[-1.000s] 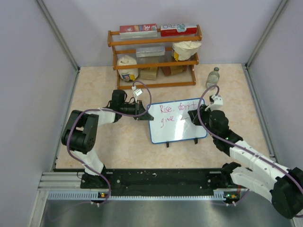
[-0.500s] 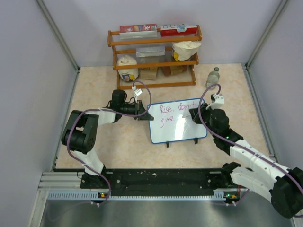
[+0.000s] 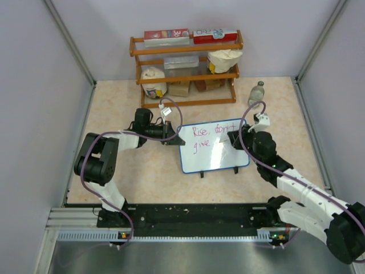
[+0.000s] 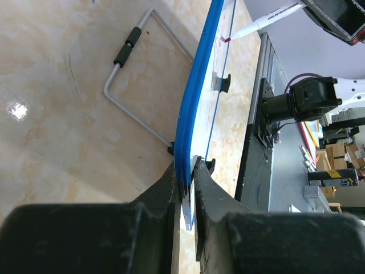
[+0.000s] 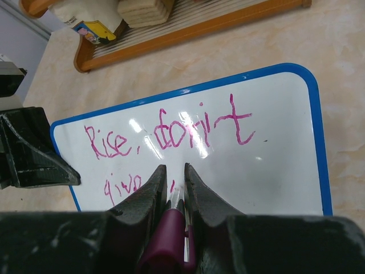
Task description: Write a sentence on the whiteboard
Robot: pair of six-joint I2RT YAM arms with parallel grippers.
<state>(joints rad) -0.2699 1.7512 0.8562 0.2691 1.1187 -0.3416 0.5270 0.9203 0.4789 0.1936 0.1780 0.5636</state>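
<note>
**Line one done, line two part-written**

Room: plain pale walls [image 3: 34, 85] on three sides, nothing on them. Bench [image 3: 142, 171] is a glossy tan stone-look top; it throws some glare in the left wrist cam.

At the far edge stands a wooden rack [image 3: 185, 74] w/ boxes and bags. A small bottle [image 3: 258, 93] sits off to its right, well apart from the work.

The whiteboard [image 3: 219, 158] sits mid-bench between the two arms, propped on its wire stand [image 4: 122, 85], face toward me.

L end effector [image 4: 188, 171] is clenched on the board's blue frame at the left edge, steadying it. R end effector [image 5: 172, 171] is clenched around the marker [image 4: 268, 21]. The tip is at the board face on the lower line and looks to be touching.

The sentence [image 5: 171, 136], in pink: top row reads "Rise, don't", fully formed. Below it I make out "give" in the top cam; the R wrist cam shows "giv" and the fingers hide the rest.

My read: well past halfway. The phrase feels unfinished, so prob. one short word is left, then lift off.
</note>
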